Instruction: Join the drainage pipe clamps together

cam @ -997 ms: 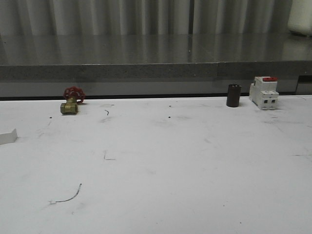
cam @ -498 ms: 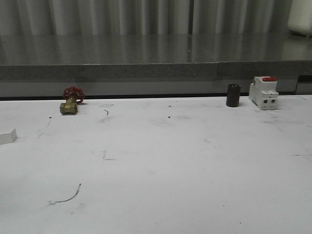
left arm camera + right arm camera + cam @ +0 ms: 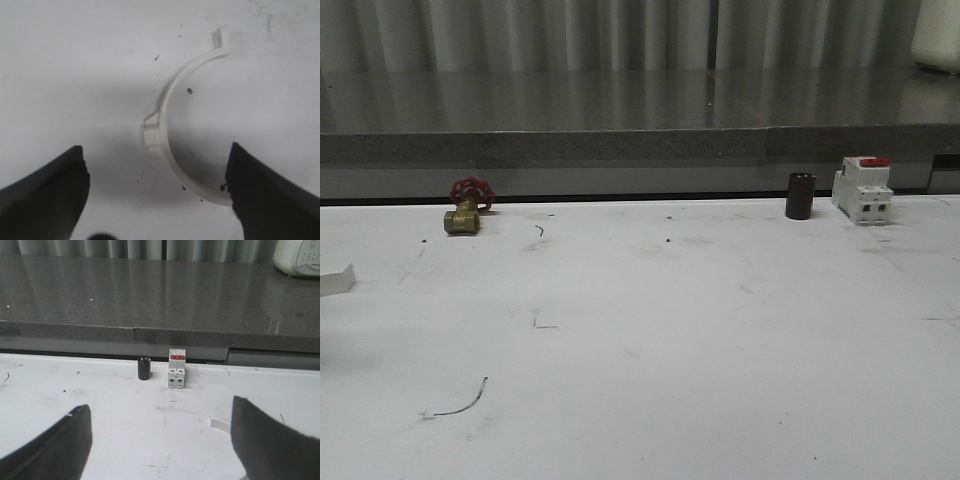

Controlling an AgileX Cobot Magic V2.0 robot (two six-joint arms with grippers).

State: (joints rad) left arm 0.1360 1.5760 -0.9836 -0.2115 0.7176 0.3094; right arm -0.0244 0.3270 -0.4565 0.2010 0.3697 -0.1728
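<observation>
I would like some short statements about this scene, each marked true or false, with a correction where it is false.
1. The left gripper is open above a white clamp half lying on the table. True.
2. The left jaws are shut on the clamp half. False: they stand apart on either side of it and do not hold it.
3. The brass valve stands near the table's far edge, on the left in the front view. True.
4. The black cylinder lies on its side. False: it stands upright, just left of the circuit breaker.
5. The right gripper holds the circuit breaker. False: its jaws are open and empty, with the breaker well beyond them.
</observation>
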